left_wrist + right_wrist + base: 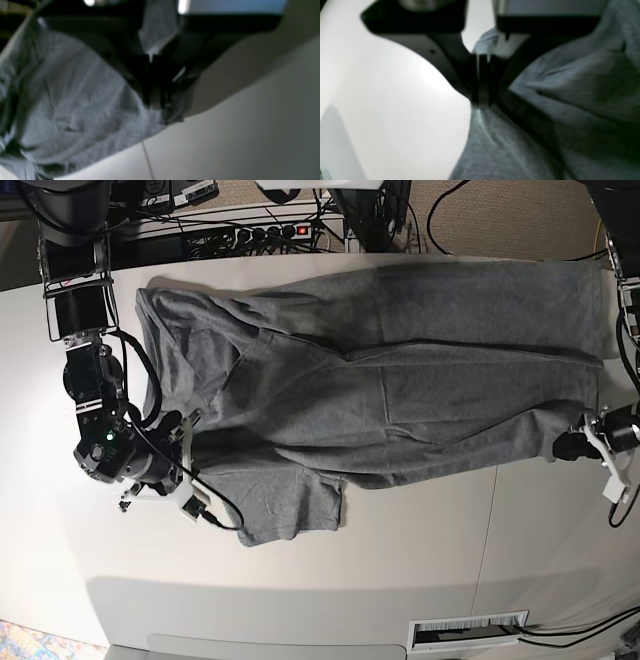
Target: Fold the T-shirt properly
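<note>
The grey T-shirt lies spread sideways across the white table, wrinkled, with one short sleeve sticking out toward the front. My left gripper is at the shirt's right end, near the hem. In the left wrist view the left gripper is shut on the T-shirt edge well above the tabletop. My right gripper is at the shirt's left end, beside the sleeve. In the right wrist view the right gripper is shut on a pinch of the T-shirt.
A power strip with cables lies beyond the table's far edge. A slotted vent sits by the front edge. A seam runs across the tabletop near the right side. Bare table shows in front of the shirt.
</note>
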`<state>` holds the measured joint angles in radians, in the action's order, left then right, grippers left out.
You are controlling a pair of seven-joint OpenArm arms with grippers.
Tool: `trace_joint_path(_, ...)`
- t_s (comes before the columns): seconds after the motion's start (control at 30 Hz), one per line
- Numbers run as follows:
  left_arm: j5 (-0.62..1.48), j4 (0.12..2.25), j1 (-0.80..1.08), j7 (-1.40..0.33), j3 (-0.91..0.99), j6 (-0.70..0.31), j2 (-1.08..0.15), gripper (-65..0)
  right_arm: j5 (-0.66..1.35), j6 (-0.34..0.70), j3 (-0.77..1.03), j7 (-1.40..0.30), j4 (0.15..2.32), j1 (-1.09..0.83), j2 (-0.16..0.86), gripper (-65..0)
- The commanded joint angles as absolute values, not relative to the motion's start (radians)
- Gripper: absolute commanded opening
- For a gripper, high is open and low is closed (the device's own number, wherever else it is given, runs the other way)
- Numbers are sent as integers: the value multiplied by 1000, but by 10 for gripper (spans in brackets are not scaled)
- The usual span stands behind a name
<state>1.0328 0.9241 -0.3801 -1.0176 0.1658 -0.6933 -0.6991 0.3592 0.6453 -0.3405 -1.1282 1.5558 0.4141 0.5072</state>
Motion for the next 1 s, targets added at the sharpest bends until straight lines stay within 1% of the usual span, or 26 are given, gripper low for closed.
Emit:
trace_joint_path(0.0, 1063, 952, -408, -1020, 173, -698, -730, -650, 372, 640, -315, -1131, 1586, 427, 525, -650)
trace_joint_path(0.23, 1074, 972, -407, -1120, 173, -698, -770, -650, 477, 643, -135, -1160, 1681, 302, 531, -650)
trace_joint_path(0.47, 1227, 972, -407, -1293, 173, -698, -827, -650, 528, 644, 21, -1164, 1760, 178, 532, -650)
trace_joint_path(0.6, 1302, 972, -389, -1371, 173, -698, -859, -650, 528, 644, 46, -1170, 1798, 123, 536, -650)
trace_joint_path(0.73, 1326, 972, -339, -1378, 173, -698, -882, -650, 527, 644, 46, -1171, 1826, 88, 559, -650)
trace_joint_path(0.97, 1370, 972, -233, -1396, 173, -698, -881, -650, 527, 644, 47, -1181, 1826, 73, 582, -650)
